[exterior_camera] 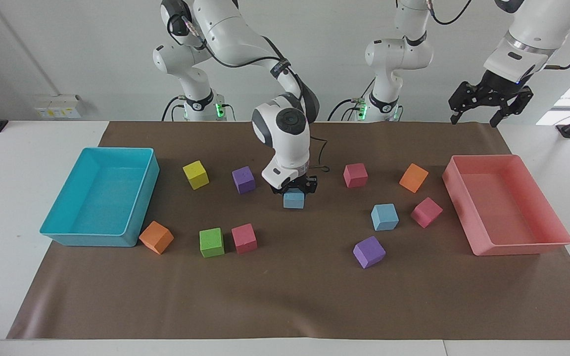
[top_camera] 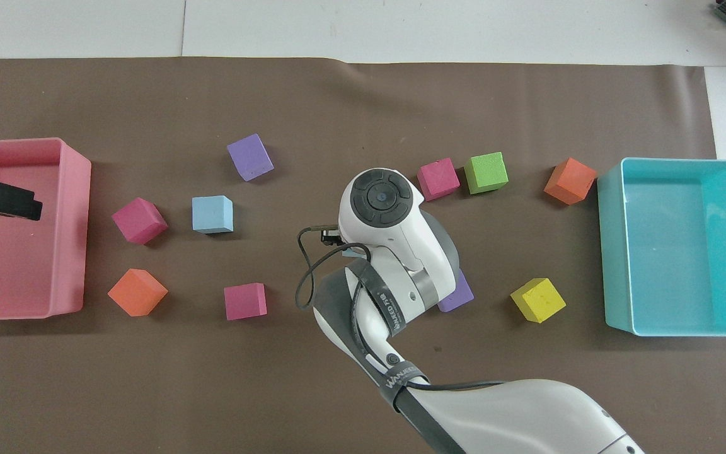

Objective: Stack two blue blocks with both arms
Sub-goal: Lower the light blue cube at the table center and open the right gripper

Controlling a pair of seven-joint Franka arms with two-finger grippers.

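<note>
The right gripper hangs over the middle of the brown mat, its fingers clamped on a blue block carried just above the mat. In the overhead view the arm's wrist hides nearly all of this block. The second blue block sits on the mat toward the left arm's end, at about four o'clock from the held one in the facing view, well apart from it. A magenta block lies just beside it at three o'clock and a purple block near it at seven o'clock. The left gripper waits in the air over the pink tray's end of the table, fingers spread and holding nothing.
</note>
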